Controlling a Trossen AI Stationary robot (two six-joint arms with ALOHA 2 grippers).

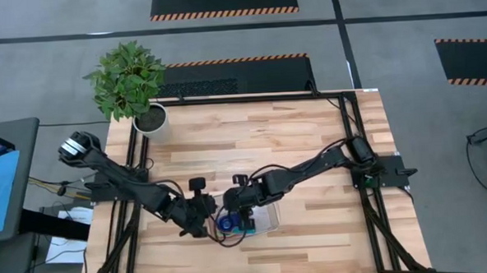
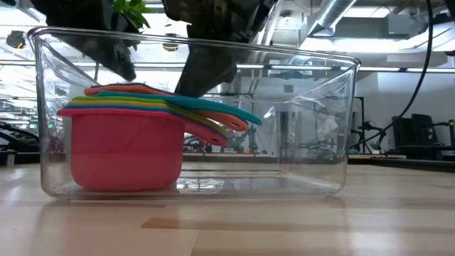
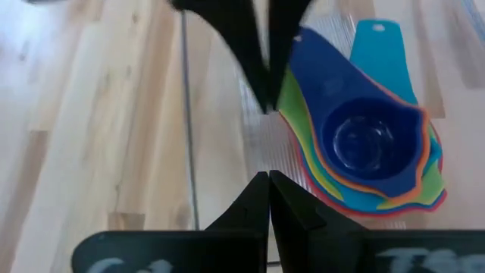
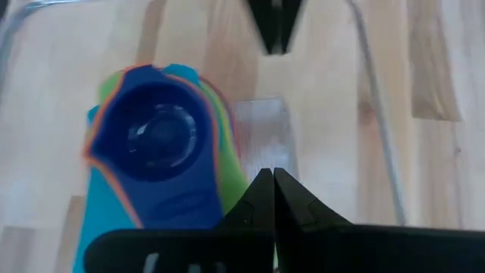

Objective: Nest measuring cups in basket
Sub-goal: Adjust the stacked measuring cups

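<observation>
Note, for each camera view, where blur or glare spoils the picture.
Low view: ceiling lights glare through the clear basket, but the nested measuring cups stay sharp. Left wrist view: the other arm's dark gripper is blurred. Right wrist view: the dark blue cup looks soft.

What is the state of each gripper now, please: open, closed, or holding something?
Left gripper: closed, holding nothing, above the basket.
Right gripper: closed, holding nothing, beside the nested measuring cups.

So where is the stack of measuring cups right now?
The stack of measuring cups sits nested inside the clear basket, at its left end in the low view. From above it lies near the table's front edge, just below both shut hands.
</observation>
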